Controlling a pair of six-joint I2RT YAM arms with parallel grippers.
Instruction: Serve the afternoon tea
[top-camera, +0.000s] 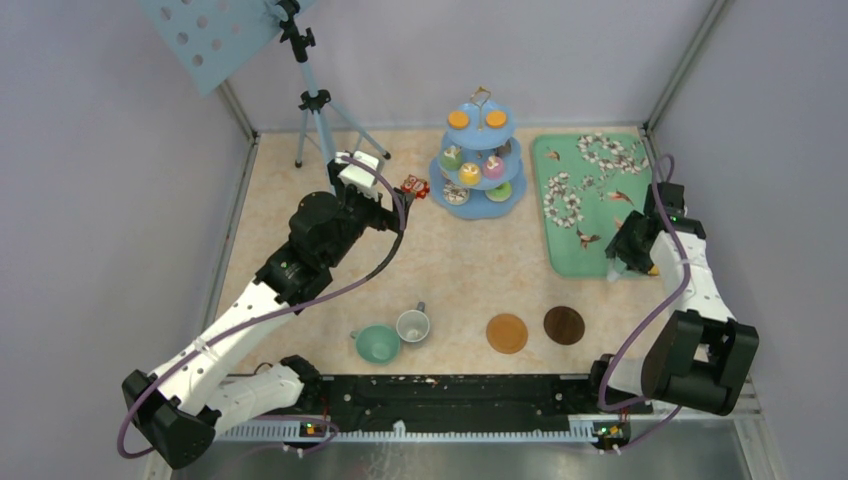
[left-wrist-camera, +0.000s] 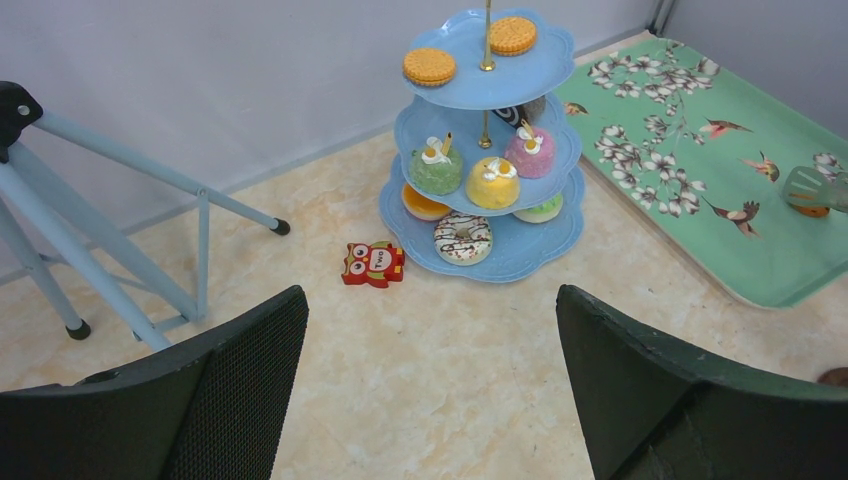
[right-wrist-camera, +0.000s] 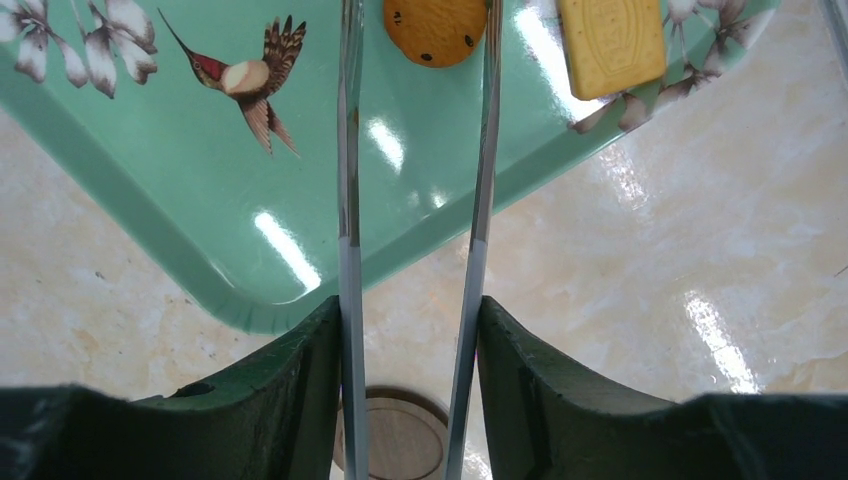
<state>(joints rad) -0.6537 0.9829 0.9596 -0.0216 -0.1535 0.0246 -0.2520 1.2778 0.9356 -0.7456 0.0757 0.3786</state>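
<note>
The light-blue three-tier stand (top-camera: 478, 165) at the back holds orange biscuits (left-wrist-camera: 430, 66) on top, cupcakes (left-wrist-camera: 492, 183) in the middle and donuts (left-wrist-camera: 463, 237) below. My left gripper (left-wrist-camera: 430, 310) hangs open and empty in front of it. My right gripper (right-wrist-camera: 410, 330) is shut on the metal tongs (right-wrist-camera: 348, 200) over the near corner of the tray. The tong arms straddle a round biscuit (right-wrist-camera: 435, 30), beside a square biscuit (right-wrist-camera: 610, 42). Near the front lie a teal cup (top-camera: 378, 344), a grey-white cup (top-camera: 412, 325) and two brown coasters (top-camera: 506, 333) (top-camera: 564, 325).
The green floral tray (top-camera: 590, 200) lies at the right, beside the stand. A small red owl toy (left-wrist-camera: 373, 264) sits left of the stand's base. A tripod (top-camera: 315, 100) stands at the back left. Enclosure walls ring the table.
</note>
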